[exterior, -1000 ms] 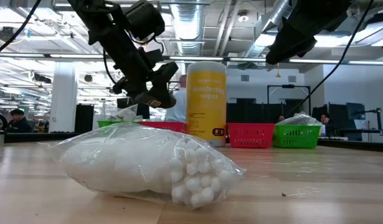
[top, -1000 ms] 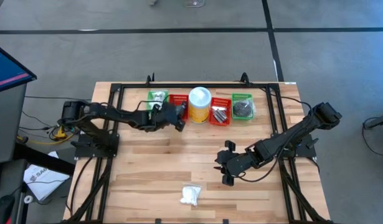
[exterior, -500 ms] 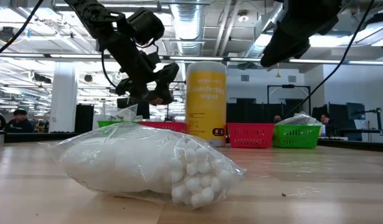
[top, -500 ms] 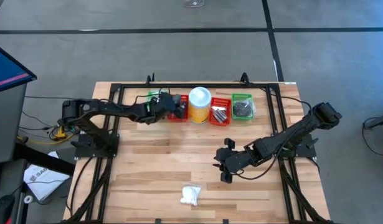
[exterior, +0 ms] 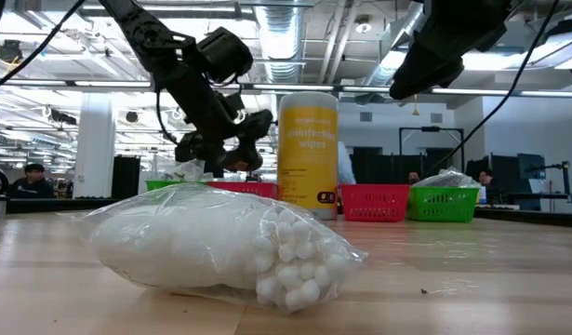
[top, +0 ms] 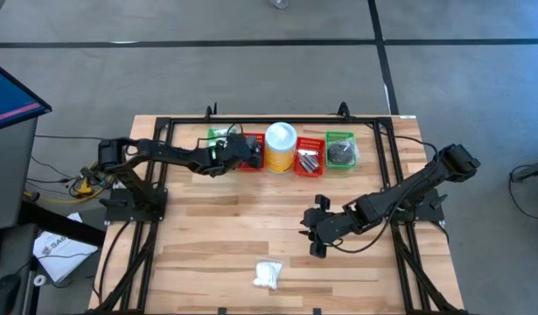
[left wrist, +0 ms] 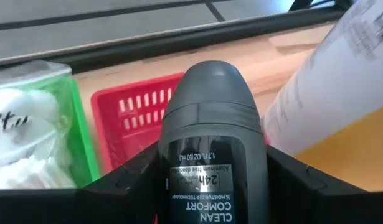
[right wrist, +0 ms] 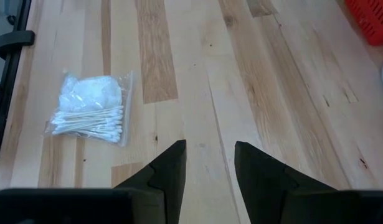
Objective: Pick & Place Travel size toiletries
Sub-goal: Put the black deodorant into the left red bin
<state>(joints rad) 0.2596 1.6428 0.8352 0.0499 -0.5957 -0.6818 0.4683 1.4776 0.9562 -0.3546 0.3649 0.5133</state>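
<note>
My left gripper (left wrist: 213,186) is shut on a dark grey roll-on deodorant (left wrist: 210,124) and hovers over the red basket (left wrist: 132,118) at the far left (top: 249,150). A clear bag of white cotton balls and swabs (top: 269,275) lies flat on the wood near the front edge, and shows too in the low view (exterior: 211,247) and the right wrist view (right wrist: 88,109). My right gripper (top: 314,232) hangs open over bare wood right of centre (right wrist: 208,168), with nothing between its fingers. My left gripper pinches the deodorant's body between its two fingers, one on each side (left wrist: 169,186). The fingers slant down toward the table's far edge and lie along the stick. Its rounded cap (left wrist: 210,87) points away from the wrist. The stick is lifted clear, above the red basket.
A row stands at the far edge: a green basket with white items (top: 220,137), the red basket, a tall yellow canister with a white lid (top: 280,147), a second red basket (top: 308,157), and a green basket (top: 340,150). A black frame (top: 164,175) rims the table.
My left gripper has carried the deodorant toward the table's far edge and a little down, from in front of the red basket to over it, rolling its wrist somewhat. It has stayed shut on the stick.
</note>
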